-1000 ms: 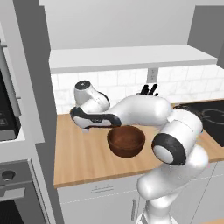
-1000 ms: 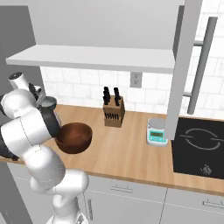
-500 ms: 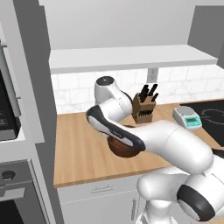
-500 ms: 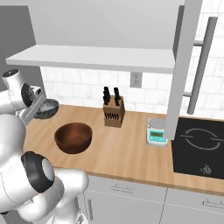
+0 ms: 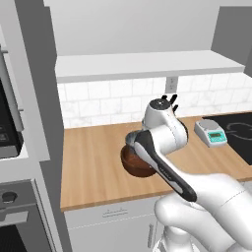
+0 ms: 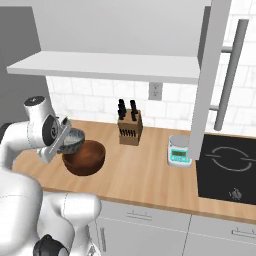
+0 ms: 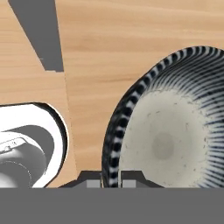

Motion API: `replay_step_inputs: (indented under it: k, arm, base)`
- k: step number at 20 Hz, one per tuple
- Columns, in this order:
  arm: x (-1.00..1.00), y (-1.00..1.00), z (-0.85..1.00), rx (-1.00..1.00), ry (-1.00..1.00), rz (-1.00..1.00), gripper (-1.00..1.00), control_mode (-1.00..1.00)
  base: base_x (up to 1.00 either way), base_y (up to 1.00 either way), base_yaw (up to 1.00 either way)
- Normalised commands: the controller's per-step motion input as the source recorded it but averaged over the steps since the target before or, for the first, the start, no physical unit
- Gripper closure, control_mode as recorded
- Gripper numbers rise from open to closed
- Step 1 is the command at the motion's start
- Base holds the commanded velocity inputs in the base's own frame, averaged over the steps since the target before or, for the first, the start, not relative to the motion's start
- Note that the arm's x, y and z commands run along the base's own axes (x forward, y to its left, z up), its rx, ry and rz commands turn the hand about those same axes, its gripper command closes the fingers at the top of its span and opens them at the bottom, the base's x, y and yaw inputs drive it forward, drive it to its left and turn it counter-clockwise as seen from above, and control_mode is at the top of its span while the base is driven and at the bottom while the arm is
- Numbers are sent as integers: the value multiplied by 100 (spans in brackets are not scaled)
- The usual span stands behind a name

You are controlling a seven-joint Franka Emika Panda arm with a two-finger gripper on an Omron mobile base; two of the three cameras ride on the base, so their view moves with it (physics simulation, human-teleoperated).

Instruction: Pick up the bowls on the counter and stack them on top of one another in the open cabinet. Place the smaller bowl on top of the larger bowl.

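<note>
From the right base view I have the hand [image 6: 64, 136] at the far left, clamped on the rim of the smaller bowl [image 6: 72, 140], which is tilted and held in the air just above the left edge of the larger bowl [image 6: 84, 157]; whether the two touch I cannot tell. In the hand view the fingertips [image 7: 92, 178] pinch the striped rim of the smaller bowl [image 7: 166, 140] at the bottom of the picture, one on each side of the wall, with its pale speckled inside facing me and the wooden surface [image 7: 113, 39] behind. The larger bowl sits upright on the surface [image 6: 145, 172], empty as far as I see. To its right stands a knife block [image 6: 130, 131] near the tiled wall, then a small kitchen scale [image 6: 178, 152], then the black cooktop [image 6: 227, 167]. Above them runs the thick white bottom board of the open cabinet [image 6: 110, 67]. In the left base view the arm covers most of the larger bowl [image 5: 134, 165].
</note>
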Motion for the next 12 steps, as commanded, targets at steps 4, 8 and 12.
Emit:
replay_step_inputs:
  k: [4,8,12]
  arm:
    - [31,-20,-51,0,14,-4,100,-100]
    - [31,-5,-15,-2,1,-6,100,-100]
    - [35,-10,-6,-1,0,-4,100,-100]
  base:
    - [0,0,0]
    - [0,0,0]
    - [0,0,0]
